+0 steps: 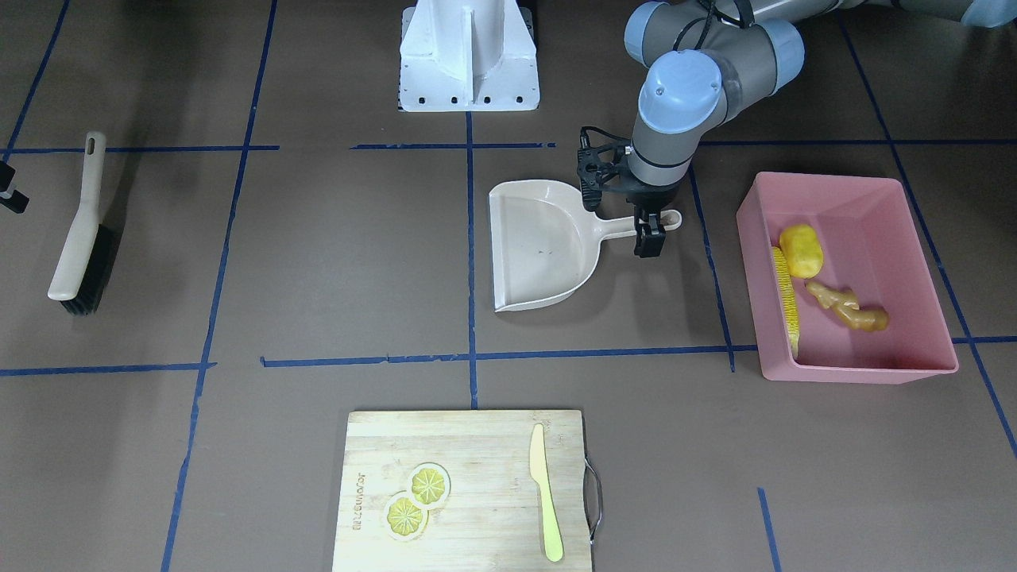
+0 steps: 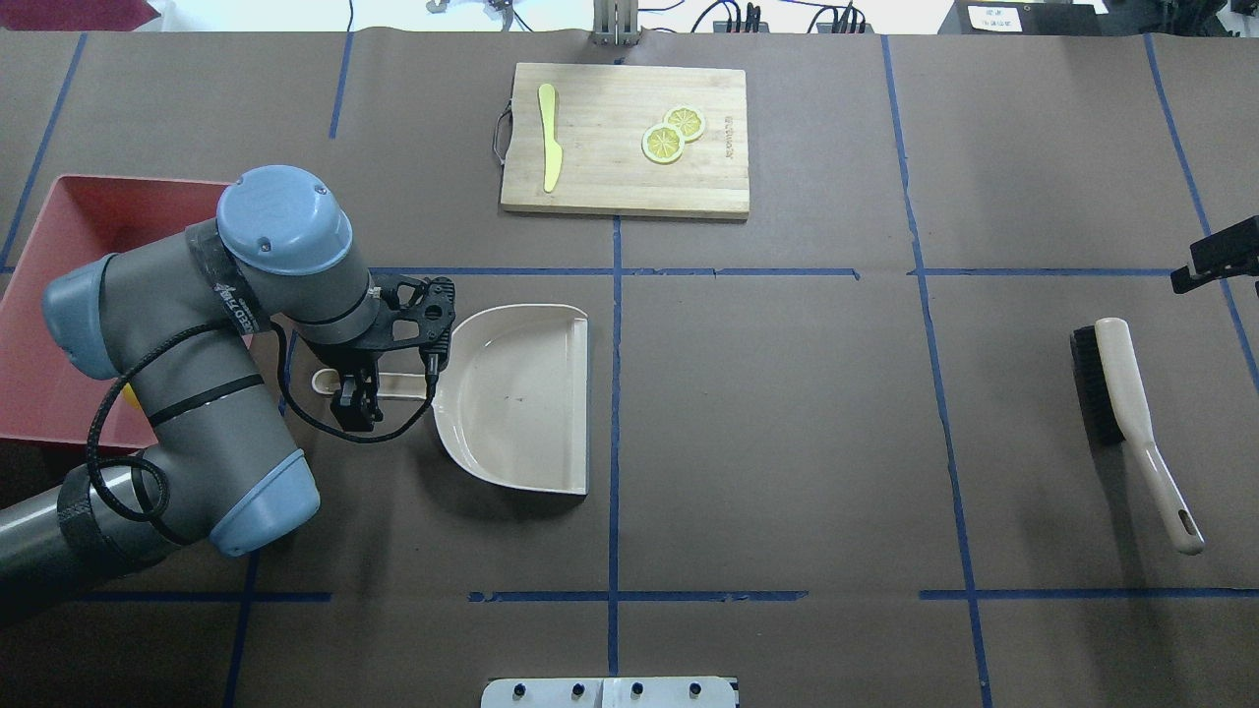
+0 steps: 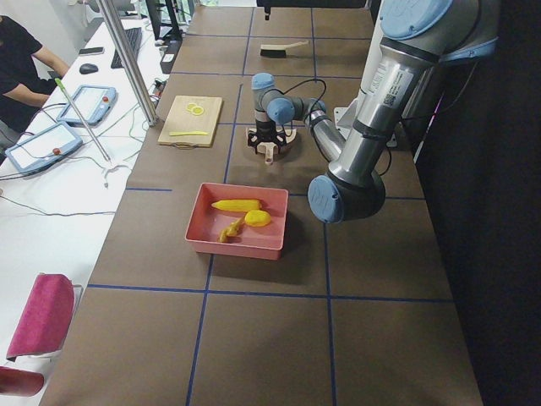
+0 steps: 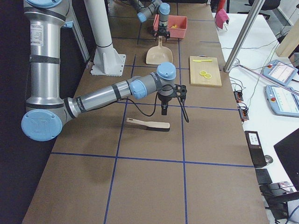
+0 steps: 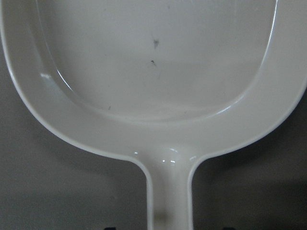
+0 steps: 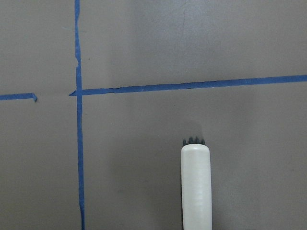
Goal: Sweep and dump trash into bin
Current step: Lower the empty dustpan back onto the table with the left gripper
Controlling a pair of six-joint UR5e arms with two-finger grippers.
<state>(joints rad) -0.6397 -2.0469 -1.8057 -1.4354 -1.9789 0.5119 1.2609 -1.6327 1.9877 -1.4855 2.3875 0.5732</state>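
The pink bin [image 1: 874, 199] holds the trash: a corn cob [image 1: 786, 298], a rounded yellow lump [image 1: 802, 250] and a ginger root [image 1: 848, 308]. In the overhead view my left arm hides much of the bin [image 2: 98, 211]. The beige dustpan [image 1: 540, 246] lies flat and empty beside the bin. My left gripper [image 1: 647, 230] stands over the dustpan's handle, open, a finger on either side with gaps showing in the left wrist view. The brush [image 2: 1131, 403] lies free on the table. My right gripper [image 4: 164, 109] hovers above the brush; it is open.
A wooden cutting board [image 1: 461, 492] with two lemon slices [image 1: 417, 500] and a pale knife [image 1: 546, 492] sits at the table's far side from the robot. The white robot base [image 1: 469, 56] stands behind the dustpan. Blue tape lines cross the brown table.
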